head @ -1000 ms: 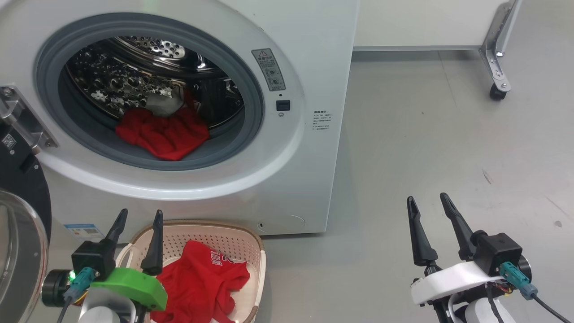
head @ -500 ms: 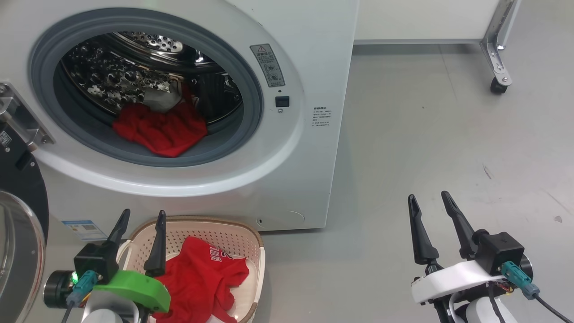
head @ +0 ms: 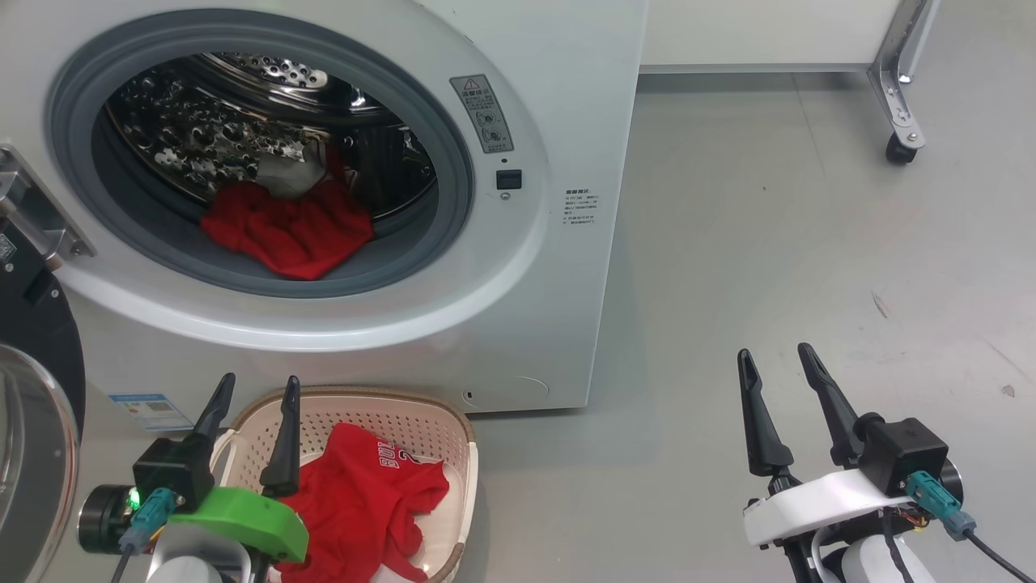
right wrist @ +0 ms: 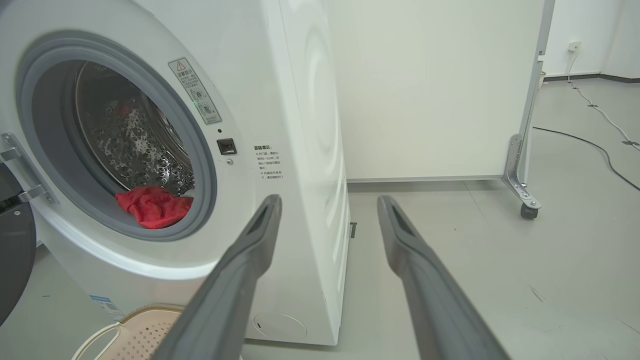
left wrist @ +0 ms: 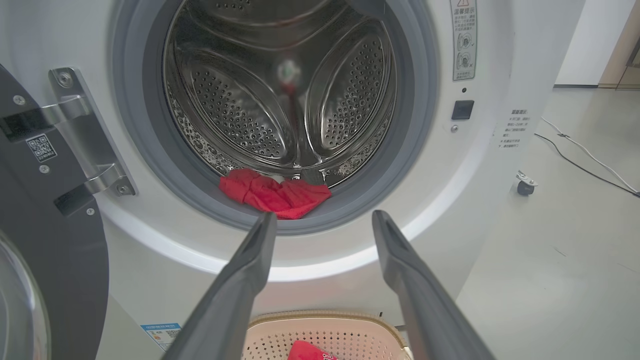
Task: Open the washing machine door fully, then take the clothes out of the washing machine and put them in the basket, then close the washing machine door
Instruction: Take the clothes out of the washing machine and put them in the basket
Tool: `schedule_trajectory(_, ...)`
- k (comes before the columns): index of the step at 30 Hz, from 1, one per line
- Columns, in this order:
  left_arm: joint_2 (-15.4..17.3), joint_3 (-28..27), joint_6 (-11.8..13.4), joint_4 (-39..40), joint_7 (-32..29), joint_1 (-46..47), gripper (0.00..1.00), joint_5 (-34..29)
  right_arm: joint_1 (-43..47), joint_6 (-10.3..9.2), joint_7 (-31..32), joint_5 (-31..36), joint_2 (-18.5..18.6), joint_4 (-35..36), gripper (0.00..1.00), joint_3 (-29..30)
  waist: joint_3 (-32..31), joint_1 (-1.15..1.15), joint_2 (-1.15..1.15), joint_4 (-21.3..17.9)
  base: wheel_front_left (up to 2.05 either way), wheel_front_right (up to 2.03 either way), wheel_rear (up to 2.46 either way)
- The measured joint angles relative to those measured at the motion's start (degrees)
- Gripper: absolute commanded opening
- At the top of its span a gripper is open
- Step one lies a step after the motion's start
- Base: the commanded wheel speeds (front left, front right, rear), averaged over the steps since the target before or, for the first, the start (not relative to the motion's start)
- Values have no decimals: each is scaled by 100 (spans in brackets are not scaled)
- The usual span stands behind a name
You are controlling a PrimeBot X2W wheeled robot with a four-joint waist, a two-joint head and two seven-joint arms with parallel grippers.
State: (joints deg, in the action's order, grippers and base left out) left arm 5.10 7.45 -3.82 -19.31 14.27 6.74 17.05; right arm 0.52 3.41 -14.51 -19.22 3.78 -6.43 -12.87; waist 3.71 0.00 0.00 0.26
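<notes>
The white washing machine stands with its door swung open at the left. A red piece of the clothes lies at the front of the steel drum, against the grey gasket. Another red garment with a letter print lies in the cream basket on the floor below the opening. My left gripper hovers open over the basket's left side, holding nothing. In the left wrist view the left gripper points at the drum clothes. My right gripper is open over bare floor to the right.
Grey floor stretches right of the washer. A white panel on a metal leg with a caster stands at the back right. A cable runs across the floor beyond it.
The head view has shifted slightly, so the washer sits a little higher and further left in the picture. Both grippers stay open and the clothes have not moved.
</notes>
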Motion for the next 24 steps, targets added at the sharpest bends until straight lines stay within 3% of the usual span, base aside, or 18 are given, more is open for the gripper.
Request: schedule_trajectory(24,3,-23,1,152,0,-51,100,-43,-1,1,0,0,-8,49,100,-11,144,0,0,-8,0,0,0)
